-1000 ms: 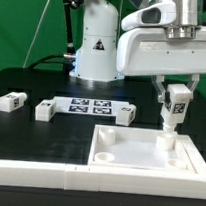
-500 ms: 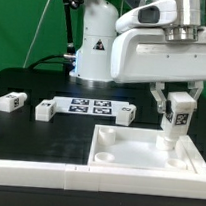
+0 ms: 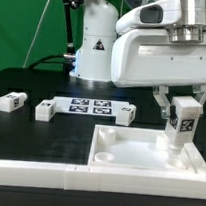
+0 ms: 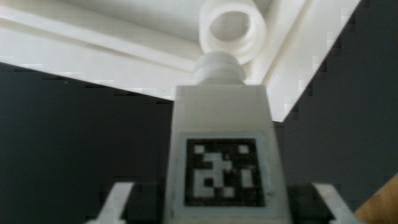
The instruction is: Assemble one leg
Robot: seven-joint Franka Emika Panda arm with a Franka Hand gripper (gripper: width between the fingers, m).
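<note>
**A:** We see the white square piece (image 3: 136, 172) at the front edge of the table (image 3: 28, 135), toward the exterior view's right. Nothing loose lies in it.

**B:** The gripper (image 3: 181, 113) clamps the leg (image 3: 180, 127) upright over the near right corner hole. If we descend tilted or off-centre, the leg may jam beside the hole.

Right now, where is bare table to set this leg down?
Bare black table lies between the three loose legs and the front rail, on the exterior view's left of the square piece. Crowded: marker board among those legs; the gripper holds the leg at the square piece's near right corner.
</note>
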